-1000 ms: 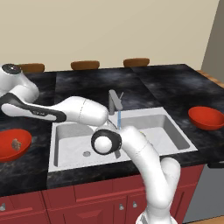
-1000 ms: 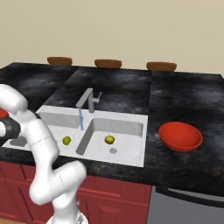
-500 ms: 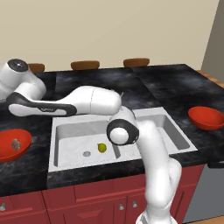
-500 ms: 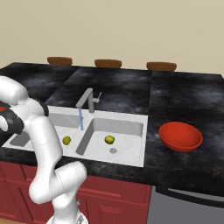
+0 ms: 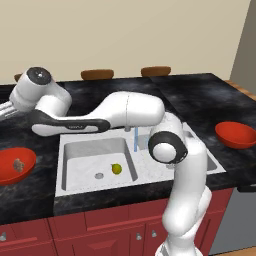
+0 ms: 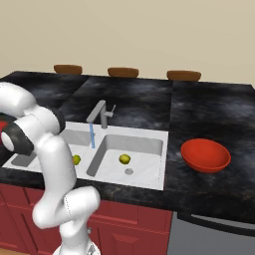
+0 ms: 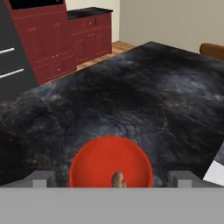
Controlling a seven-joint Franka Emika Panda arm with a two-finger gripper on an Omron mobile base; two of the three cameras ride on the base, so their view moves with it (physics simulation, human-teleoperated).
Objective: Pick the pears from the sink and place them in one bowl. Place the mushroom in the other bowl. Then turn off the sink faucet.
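A dark marbled tabletop (image 5: 200, 100) is seen across both base views, carried on red cabinets (image 5: 100, 225). The white sink (image 5: 70, 175) is set into it, with two basins. The white arm (image 5: 130, 110) is stretched from the lower right of the left base view across the sink toward the left edge of that view. Two red bowls are recorded: the left bowl (image 5: 10, 162) on the tabletop left of the sink, and the right bowl (image 6: 205, 155) on the tabletop well apart to the right of the sink. The sink faucet (image 6: 101, 113) stands at the back rim between the basins, and a thin blue stream (image 6: 92, 135) is seen falling from its spout. One pear (image 5: 116, 169) lies on the floor of the left basin just beside the grey drain (image 5: 99, 175); the second pear (image 6: 124, 159) lies in the right basin near its own drain. The mushroom (image 5: 18, 164) is seen resting inside the left bowl, a small brown-tan lump. In the hand view the hand (image 7: 112, 179) is positioned above that bowl, its fingertips (image 7: 41, 178) set wide apart with nothing between them, the mushroom lying in the bowl below the gap.
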